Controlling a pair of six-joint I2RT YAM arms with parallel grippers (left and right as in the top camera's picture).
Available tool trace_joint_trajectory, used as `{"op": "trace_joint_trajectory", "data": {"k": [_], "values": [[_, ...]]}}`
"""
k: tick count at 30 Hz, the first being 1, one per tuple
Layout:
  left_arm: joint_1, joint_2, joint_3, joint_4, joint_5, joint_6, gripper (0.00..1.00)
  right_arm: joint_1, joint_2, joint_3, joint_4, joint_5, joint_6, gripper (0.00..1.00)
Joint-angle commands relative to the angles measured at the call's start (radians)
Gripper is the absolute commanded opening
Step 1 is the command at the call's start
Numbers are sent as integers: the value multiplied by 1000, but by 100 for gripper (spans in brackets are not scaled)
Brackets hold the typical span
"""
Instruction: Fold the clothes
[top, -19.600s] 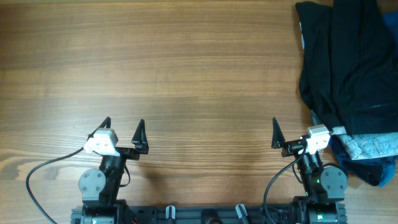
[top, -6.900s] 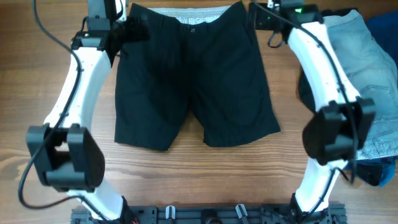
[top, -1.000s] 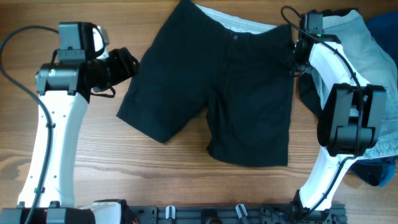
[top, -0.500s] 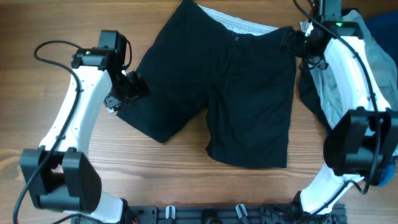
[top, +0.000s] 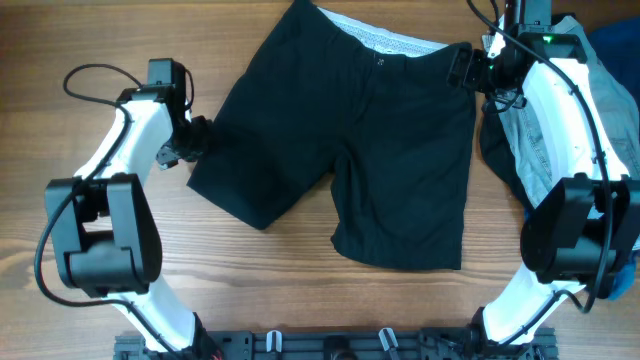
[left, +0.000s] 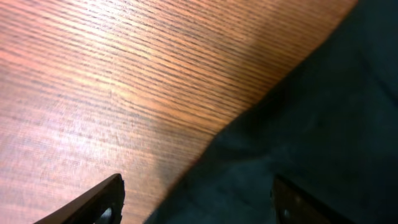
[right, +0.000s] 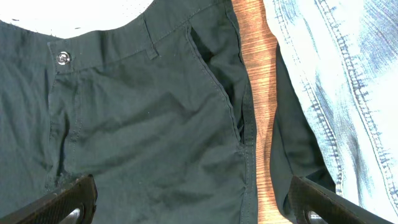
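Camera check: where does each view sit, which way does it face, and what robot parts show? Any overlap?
Overhead: above the table, facing straight down; both arms, black shorts, denim garment.
Left wrist: on the left arm, facing down at bare wood and a shorts edge; left gripper fingertips at bottom.
Right wrist: on the right arm, facing down at the waistband button and denim; right gripper fingertips at bottom.
Shared: all three see the shorts.
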Motion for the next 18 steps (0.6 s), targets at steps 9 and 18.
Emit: {"op": "trace_joint_trajectory", "data": {"k": [9, 18], "values": [[8, 114, -9, 4, 179, 159, 17, 2, 6, 8, 6, -20, -19, 99], [41, 114, -8, 143, 92, 121, 4, 2, 6, 8, 8, -19, -19, 99]]}}
